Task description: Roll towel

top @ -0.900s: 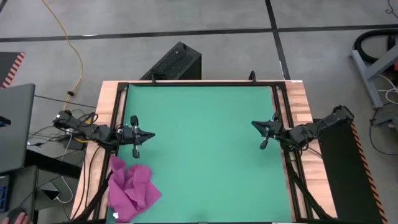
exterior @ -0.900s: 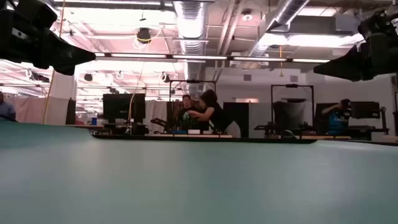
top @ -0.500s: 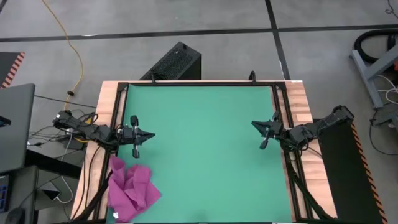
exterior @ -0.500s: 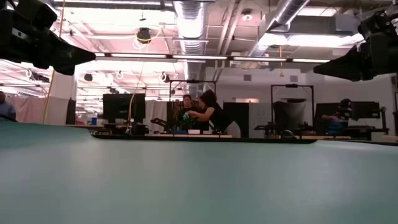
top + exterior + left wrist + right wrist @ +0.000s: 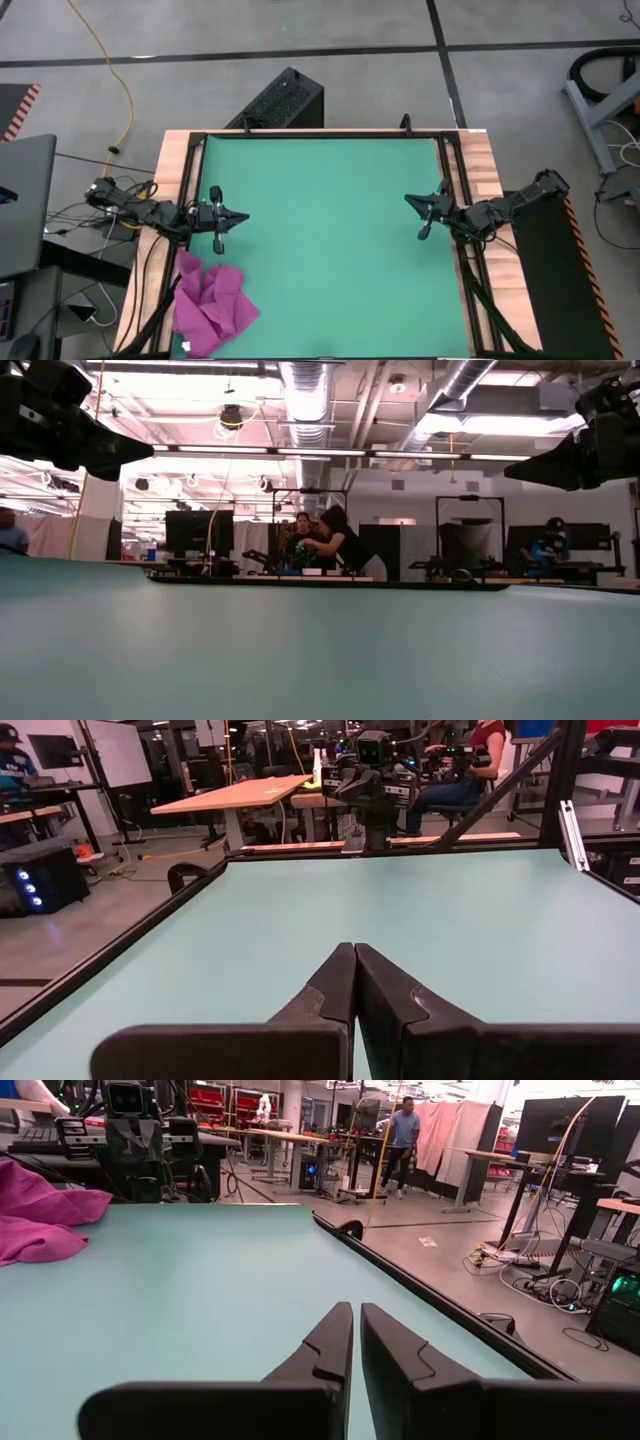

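The magenta-pink towel (image 5: pixel 212 305) lies crumpled at the near left corner of the green mat (image 5: pixel 330 240), partly over the black frame rail; it also shows in the right wrist view (image 5: pixel 45 1215). My left gripper (image 5: pixel 245 216) hovers at the mat's left side, just beyond the towel's far edge. It points toward the right, shut and empty (image 5: pixel 354 952). My right gripper (image 5: pixel 406 198) hovers at the mat's right side and points left. Its fingers are together with only a thin slit and nothing between them (image 5: pixel 356 1312). The low view does not show the towel.
Black frame rails (image 5: pixel 190 180) border the mat on a wooden table. A black box (image 5: pixel 285 100) stands beyond the far edge, and a laptop (image 5: pixel 25 200) and cables lie off to the left. People work at desks in the room behind (image 5: pixel 335 540).
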Tool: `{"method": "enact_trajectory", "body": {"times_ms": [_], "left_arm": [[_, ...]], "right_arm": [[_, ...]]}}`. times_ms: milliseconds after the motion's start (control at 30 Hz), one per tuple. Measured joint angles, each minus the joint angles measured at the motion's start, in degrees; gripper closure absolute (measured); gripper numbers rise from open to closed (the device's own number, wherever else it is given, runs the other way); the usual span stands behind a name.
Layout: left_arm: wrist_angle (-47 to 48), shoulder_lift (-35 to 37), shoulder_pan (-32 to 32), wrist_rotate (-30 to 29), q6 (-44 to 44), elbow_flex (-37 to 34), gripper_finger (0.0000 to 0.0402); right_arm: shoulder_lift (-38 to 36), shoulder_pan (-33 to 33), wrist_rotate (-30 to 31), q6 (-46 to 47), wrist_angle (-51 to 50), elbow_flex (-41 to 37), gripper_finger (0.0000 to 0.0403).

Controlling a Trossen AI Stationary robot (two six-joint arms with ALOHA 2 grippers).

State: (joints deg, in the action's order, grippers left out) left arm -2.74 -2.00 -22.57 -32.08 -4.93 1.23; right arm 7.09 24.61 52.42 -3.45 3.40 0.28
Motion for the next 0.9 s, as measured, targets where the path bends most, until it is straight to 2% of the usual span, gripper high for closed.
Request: {"method": "enact_trajectory", "body": {"times_ms": [367,533,633,700,900], "left_arm": [[0.02,0.02,0.00,0.00,-0.02,0.00,0.0401],[-1.37,0.03,0.02,-0.06,-2.55,0.00,0.0401],[-2.22,0.04,0.05,0.28,-0.01,0.00,0.0401],[-1.88,0.04,0.05,0.33,4.90,0.00,0.0401],[-0.15,-0.88,0.05,0.68,11.61,0.00,0.0401]], "right_arm": [[0.01,0.00,0.00,-0.14,0.00,-0.01,0.0356],[0.00,-0.01,0.01,-14.67,0.01,0.01,0.0356],[0.01,-0.01,0.00,-19.25,0.04,0.01,0.0356],[0.00,0.00,-0.03,-17.31,0.14,0.00,0.0356],[-0.02,-0.01,-1.58,2.83,8.26,0.01,0.0356]]}}
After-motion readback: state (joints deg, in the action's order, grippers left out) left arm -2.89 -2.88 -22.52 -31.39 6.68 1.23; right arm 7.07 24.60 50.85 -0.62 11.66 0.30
